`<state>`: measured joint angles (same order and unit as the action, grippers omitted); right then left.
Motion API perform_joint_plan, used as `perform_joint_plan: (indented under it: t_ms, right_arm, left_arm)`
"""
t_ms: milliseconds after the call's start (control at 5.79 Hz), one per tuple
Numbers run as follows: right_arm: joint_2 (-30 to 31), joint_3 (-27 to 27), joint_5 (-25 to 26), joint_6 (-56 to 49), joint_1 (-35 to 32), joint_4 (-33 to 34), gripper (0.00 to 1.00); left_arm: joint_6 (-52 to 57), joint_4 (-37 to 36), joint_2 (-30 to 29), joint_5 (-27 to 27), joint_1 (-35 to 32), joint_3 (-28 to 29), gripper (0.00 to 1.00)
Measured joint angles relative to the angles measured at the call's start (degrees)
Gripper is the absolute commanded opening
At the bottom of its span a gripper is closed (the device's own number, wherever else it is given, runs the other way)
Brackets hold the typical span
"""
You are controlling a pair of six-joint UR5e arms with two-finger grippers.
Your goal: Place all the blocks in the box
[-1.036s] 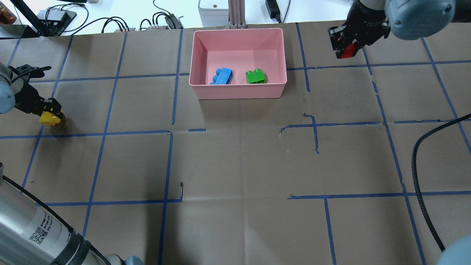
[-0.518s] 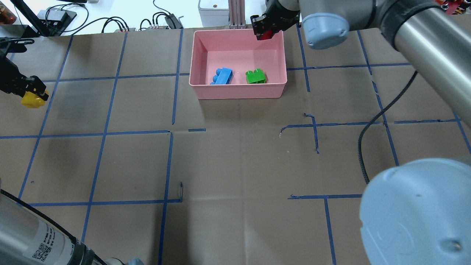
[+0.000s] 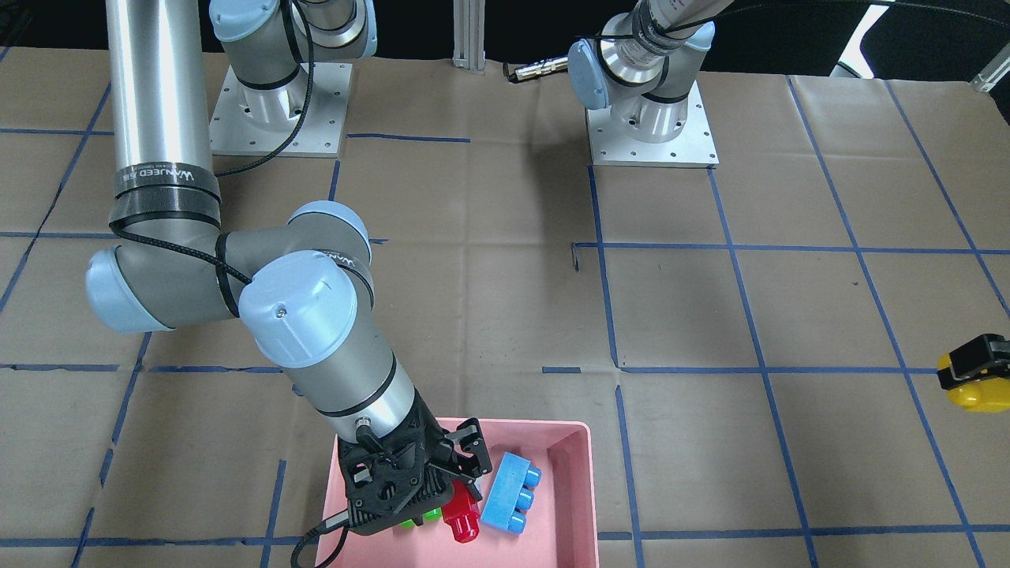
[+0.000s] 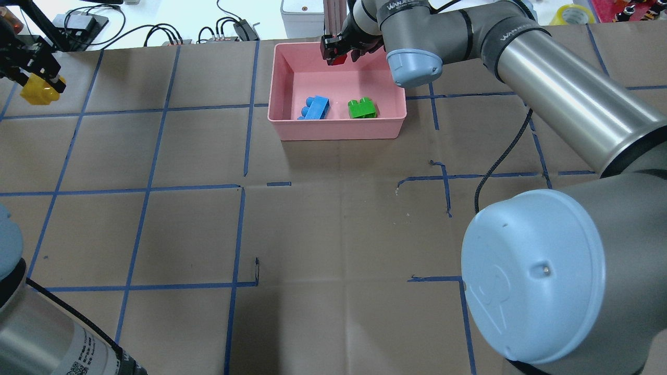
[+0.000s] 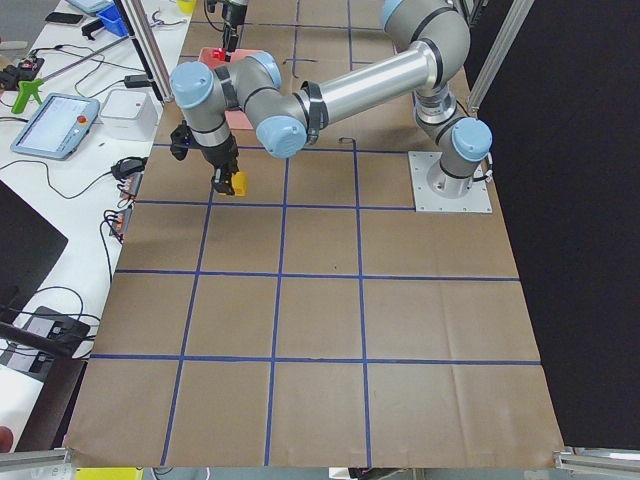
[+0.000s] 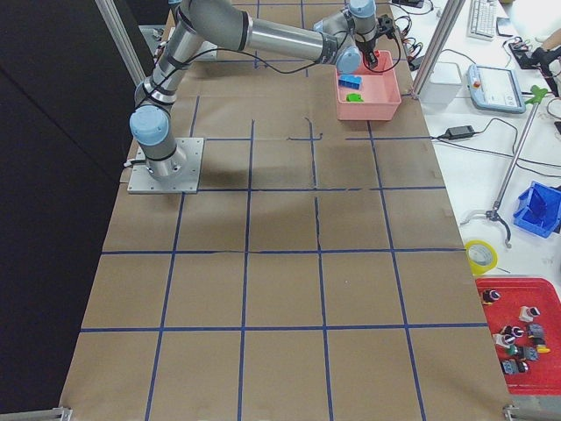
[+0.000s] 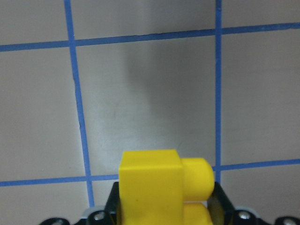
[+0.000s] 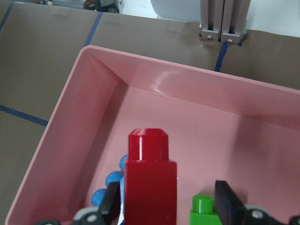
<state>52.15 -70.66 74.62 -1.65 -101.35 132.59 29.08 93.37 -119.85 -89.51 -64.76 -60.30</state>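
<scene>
The pink box (image 4: pixel 338 130) stands at the table's far middle, with the blue brick (image 4: pixel 315 108) and the green brick (image 4: pixel 362 108) lying in it. My right gripper (image 4: pixel 337 57) is opening and letting go of the red brick (image 8: pixel 149 183) above the box's far part, stud pointing away. From the front, the red brick (image 3: pixel 461 521) shows beside the blue brick (image 3: pixel 509 491). My left gripper (image 4: pixel 41 83) is shut on the yellow brick (image 4: pixel 37 91) and holds it off the table at the far left. The yellow brick also shows in the left wrist view (image 7: pixel 154 187).
An aluminium post (image 4: pixel 333 21) and a white device (image 4: pixel 302 13) stand just behind the box. Cables and plugs (image 4: pixel 229 28) lie beyond the table's far edge. Blue tape lines cross the brown paper. The right arm's elbow (image 4: pixel 531 281) looms over the near right.
My right gripper carried the red brick leftward from the far right to above the box. My left gripper moved away toward the far left edge, the yellow brick in its grip.
</scene>
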Motion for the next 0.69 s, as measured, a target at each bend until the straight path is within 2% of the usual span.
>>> perform_joint_plan:
  t_ms: [345,518,691]
  right_arm:
    - [0.76,-0.12,-0.07,-0.19,0.56,-0.45,1.0]
    - [2.69,-0.51,-0.01,-0.41,1.4,-3.66,1.0]
    - [6.97,-1.17,0.53,-2.35,3.34,-11.9,1.0]
  left_arm:
    - [-13.91,1.5,-3.49,3.92,-9.48,5.53,0.05]
    - [-22.43,1.4,-5.54,7.38,-14.23,8.03,0.05]
    - [-28.62,1.12,-7.55,9.71,-18.53,10.61,0.05]
